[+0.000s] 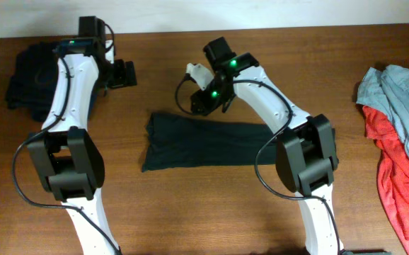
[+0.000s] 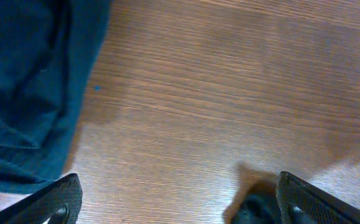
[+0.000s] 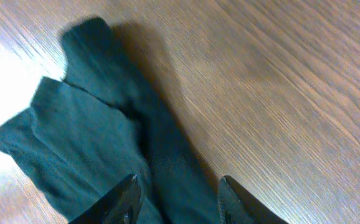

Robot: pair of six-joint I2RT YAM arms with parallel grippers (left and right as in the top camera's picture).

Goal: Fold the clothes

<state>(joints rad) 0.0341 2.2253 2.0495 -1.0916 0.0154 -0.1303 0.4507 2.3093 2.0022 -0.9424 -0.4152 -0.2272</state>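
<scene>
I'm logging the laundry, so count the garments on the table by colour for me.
black garment, folded at centre: 1
dark navy garment, bunched far left: 1
grey-blue garment, right edge: 1
red garment, right edge: 1
Total: 4

My wooden table: folded black garment, navy heap to its left, grey-blue garment and red garment to its right.

Looks like a robotics lab bench, not a home: left arm and right arm in white and black, loose cables, green status lights, over a plain wooden table by a pale wall. Garments lying loose on it (dark pile left of the left fingers, red and grey-blue heap well right of the right fingers).
</scene>
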